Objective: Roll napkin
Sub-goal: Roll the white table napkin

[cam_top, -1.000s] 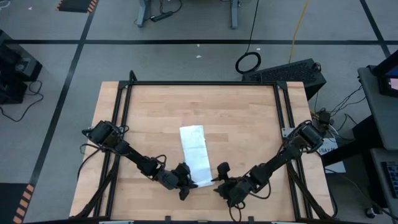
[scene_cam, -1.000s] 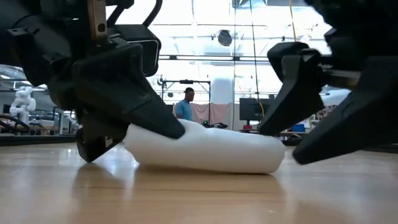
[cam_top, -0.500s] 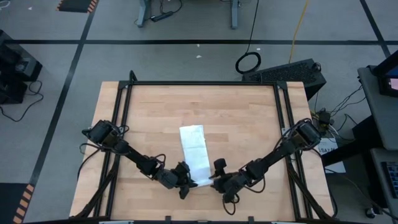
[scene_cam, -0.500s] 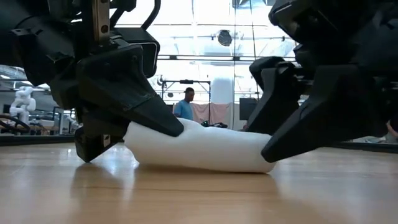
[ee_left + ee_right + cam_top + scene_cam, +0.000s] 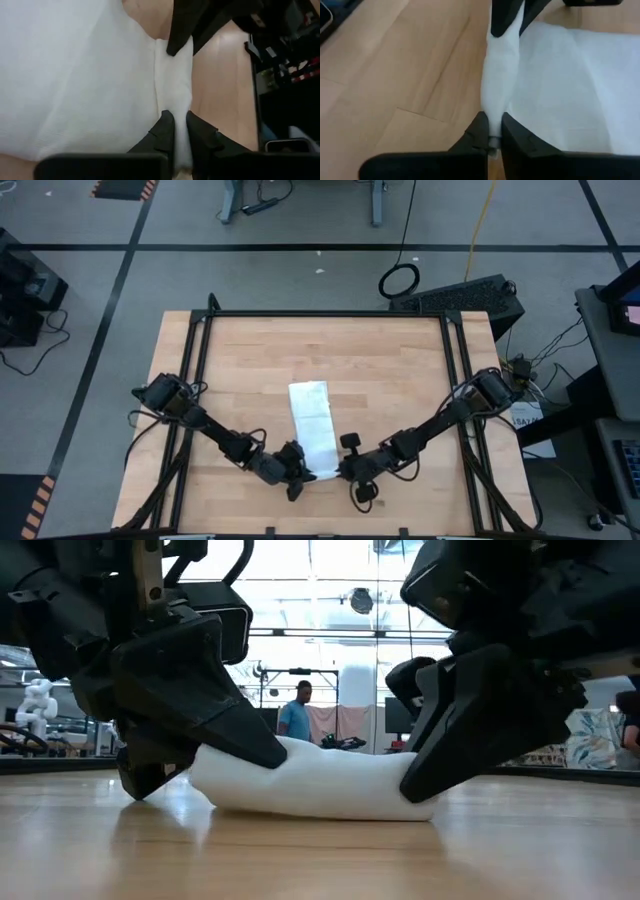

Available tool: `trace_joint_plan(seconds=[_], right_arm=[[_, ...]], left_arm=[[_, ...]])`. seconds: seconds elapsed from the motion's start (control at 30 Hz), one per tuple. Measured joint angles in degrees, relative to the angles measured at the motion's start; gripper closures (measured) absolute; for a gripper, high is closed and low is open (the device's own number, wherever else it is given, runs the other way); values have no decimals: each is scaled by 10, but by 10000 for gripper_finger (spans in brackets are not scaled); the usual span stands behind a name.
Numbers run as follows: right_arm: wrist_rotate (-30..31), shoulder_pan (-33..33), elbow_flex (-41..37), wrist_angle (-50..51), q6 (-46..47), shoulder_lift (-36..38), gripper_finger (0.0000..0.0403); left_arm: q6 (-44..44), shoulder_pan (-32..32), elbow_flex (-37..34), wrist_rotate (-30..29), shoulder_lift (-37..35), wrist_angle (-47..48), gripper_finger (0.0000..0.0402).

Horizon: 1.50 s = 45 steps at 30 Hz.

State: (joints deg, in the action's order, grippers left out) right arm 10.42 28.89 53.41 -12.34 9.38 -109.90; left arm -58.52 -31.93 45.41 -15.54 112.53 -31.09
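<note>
The white napkin [image 5: 311,420] lies as a long strip on the wooden table, its near end rolled into a short roll [image 5: 310,785] that rests on the wood. My left gripper [image 5: 304,471] is shut on the roll's left end. My right gripper [image 5: 341,472] is shut on its right end. Each wrist view shows the roll [image 5: 173,85] [image 5: 500,75] running away from that arm's own fingers to the other gripper at its far end. My left gripper pinches the roll's left end [image 5: 181,145] between its two fingers [image 5: 162,131]. They come slanting down from the table's left and lie along the roll. The roll stays on the table. My right gripper pinches the roll's right end [image 5: 492,120] between its two fingers [image 5: 479,131]. They come slanting down from the table's right, along the roll. That end [image 5: 415,802] rests on the wood.
The flat part of the napkin [image 5: 570,85] stretches from the roll toward the table's far edge. Bare wood lies on both sides of it. A black metal frame [image 5: 320,314] runs round the table top.
My right gripper has moved toward the table's left, onto the roll's right end, rolled a little about its own line, and shut on that end. The roll's right end has been pushed slightly leftward. The left gripper has kept its hold.
</note>
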Motion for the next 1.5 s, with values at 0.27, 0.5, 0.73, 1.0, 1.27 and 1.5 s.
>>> trace_joint_plan(seconds=[0.27,0.5,0.73,1.0,1.27,1.5], right_arm=[[-95,-51,0,1,85,1,388],[-160,-87,1,14,147,1,388],[-218,-114,1,22,186,1,387],[-273,-141,0,30,251,1,387],[-292,-150,0,35,292,1,387],[-300,-150,0,36,314,0,387]], left_arm=[[74,-23,-4,-4,-41,62,264],[144,-62,-3,-106,-103,170,209],[371,-106,23,-251,-75,118,183],[499,-107,57,-262,-5,100,164],[544,-87,69,-281,17,95,164],[545,-47,69,-194,17,112,164]])
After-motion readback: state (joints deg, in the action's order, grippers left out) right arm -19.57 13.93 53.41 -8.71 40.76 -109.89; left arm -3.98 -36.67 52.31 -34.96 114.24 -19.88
